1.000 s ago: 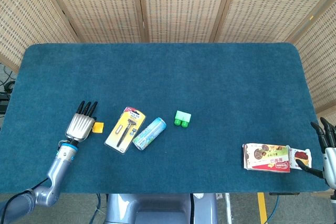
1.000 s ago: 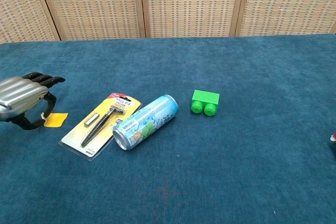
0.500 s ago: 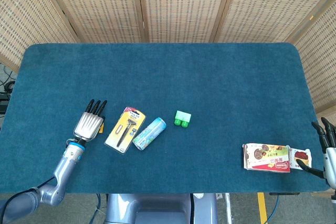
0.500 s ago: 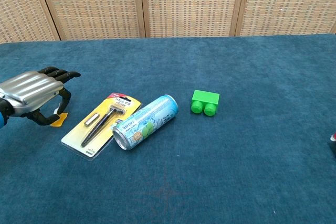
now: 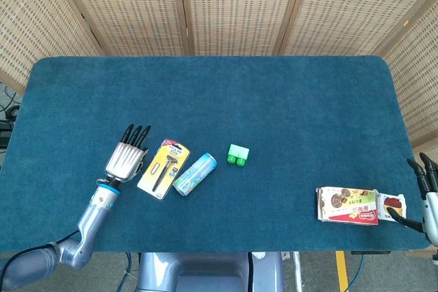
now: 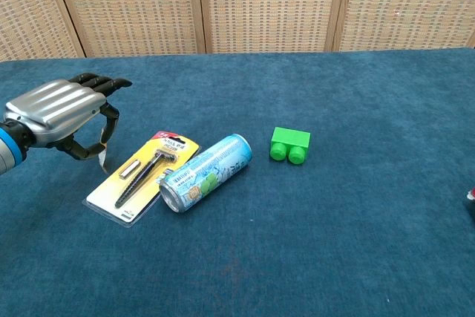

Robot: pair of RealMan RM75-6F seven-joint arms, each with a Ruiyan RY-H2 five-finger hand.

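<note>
Head view — one left hand [image 5: 127, 159] hovering open-fingered, holding a thin yellow paper, just left of one razor pack [image 5: 163, 169], one can [image 5: 195, 174], one green block [image 5: 238, 155], one snack packet [image 5: 347, 206] far right — right hand [image 5: 426, 193] fingers spread, empty.

right hand [image 5: 426, 189]: cut by frame edge | razor pack [image 6: 141, 176]: print unreadable

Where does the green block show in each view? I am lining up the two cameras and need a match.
Head view: the green block lies on the blue table a little right of middle, right of the can.
Chest view: the green block lies right of middle, up and right of the can.
Shared landmark: the razor pack, left of the can.
</note>
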